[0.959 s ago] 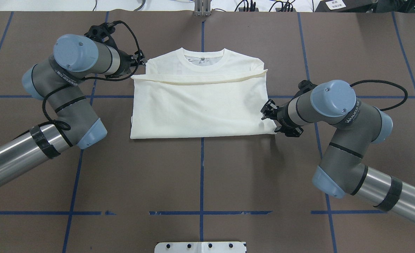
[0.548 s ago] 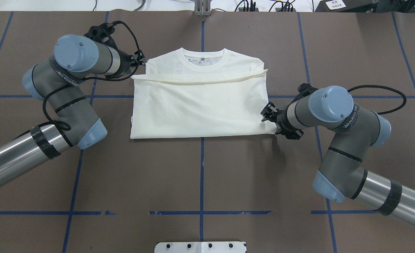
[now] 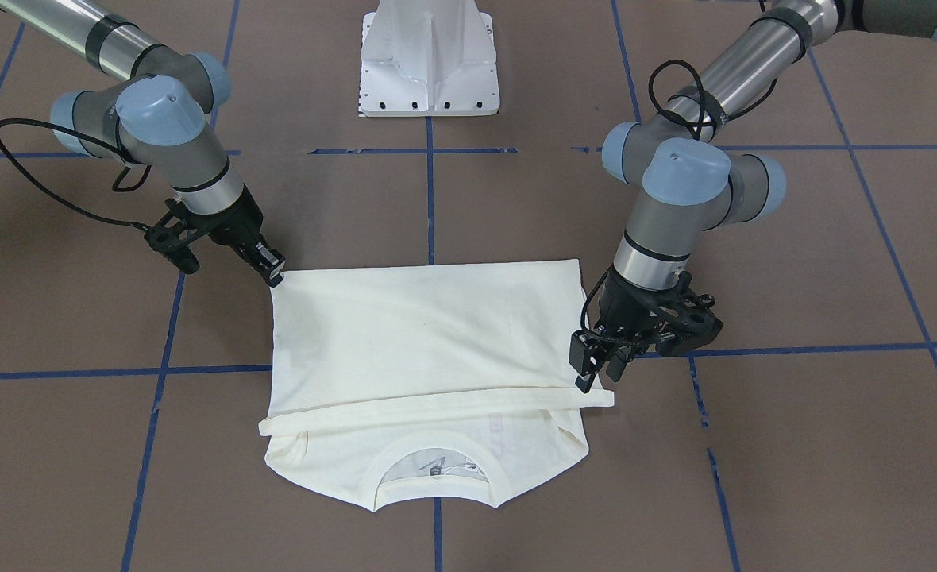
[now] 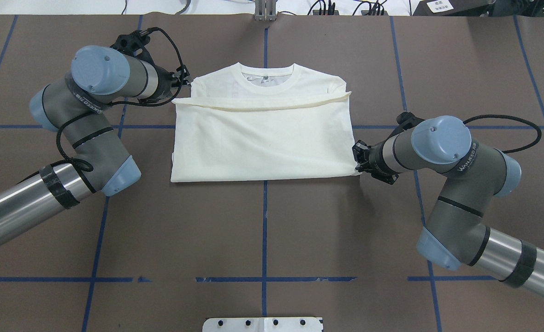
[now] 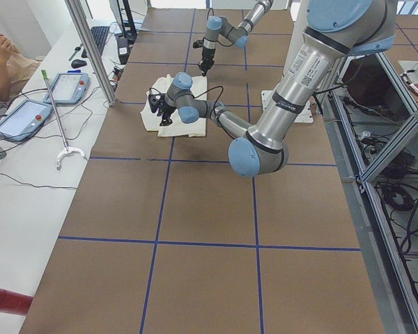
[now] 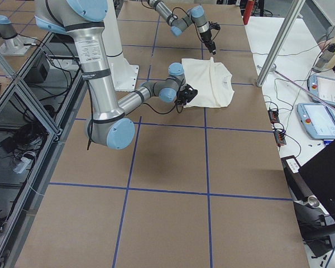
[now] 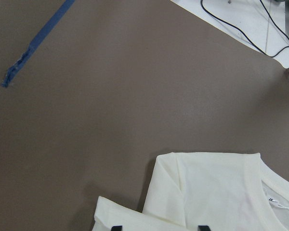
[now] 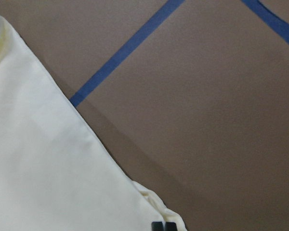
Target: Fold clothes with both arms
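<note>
The cream-white shirt [image 4: 263, 138] lies flat, its lower part folded up to just below the ribbed collar [image 4: 267, 78]. The print does not show. My left gripper [image 4: 186, 82] [image 3: 595, 377] hangs open over the far left end of the folded-up hem, its tips [image 7: 159, 228] spread above the cloth [image 7: 221, 192]. My right gripper [image 4: 356, 161] [image 3: 275, 276] is shut at the shirt's near right corner. In the right wrist view its tips [image 8: 163, 226] sit together against the bunched corner [image 8: 154, 207]. I cannot tell whether cloth is caught between them.
The brown table [image 4: 263, 230] carries blue tape lines. The white pedestal base [image 3: 429, 63] stands at the robot's side. Beyond the far edge are a metal post [image 5: 90, 49], tablets [image 5: 24, 118], cables and a seated person [image 5: 3, 59].
My right gripper has closed at the shirt's near right corner, where it already was. The left arm and the shirt have not moved.
</note>
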Controlling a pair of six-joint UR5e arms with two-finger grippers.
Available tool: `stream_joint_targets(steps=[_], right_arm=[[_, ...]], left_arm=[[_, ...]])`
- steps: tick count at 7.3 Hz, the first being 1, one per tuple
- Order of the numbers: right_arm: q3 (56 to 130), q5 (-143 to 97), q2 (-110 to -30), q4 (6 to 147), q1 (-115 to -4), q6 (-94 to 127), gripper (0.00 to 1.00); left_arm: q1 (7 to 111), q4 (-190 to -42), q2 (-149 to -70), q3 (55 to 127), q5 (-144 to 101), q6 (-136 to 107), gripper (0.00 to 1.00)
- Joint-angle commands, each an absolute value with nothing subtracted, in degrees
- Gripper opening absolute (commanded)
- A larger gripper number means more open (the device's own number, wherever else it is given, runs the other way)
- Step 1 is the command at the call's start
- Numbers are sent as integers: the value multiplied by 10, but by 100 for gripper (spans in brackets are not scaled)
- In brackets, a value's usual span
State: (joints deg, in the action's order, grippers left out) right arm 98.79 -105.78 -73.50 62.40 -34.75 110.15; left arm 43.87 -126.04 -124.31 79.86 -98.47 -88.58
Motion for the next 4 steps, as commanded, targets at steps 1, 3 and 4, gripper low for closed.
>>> stream_joint_targets(steps=[1,3,4], right_arm=[[1090,-1072,-805,628,-333,1112,0],[1245,-1119,-925,628,-254,1114,0],[1300,-1156,-976,625,-196,1114,0]], left_arm=[[439,-1260,-1244,803,-986,-886,60],[435,-1259,-1223,853,-990,-886,58],[433,-1258,-1201,893,-1006,-888,58]])
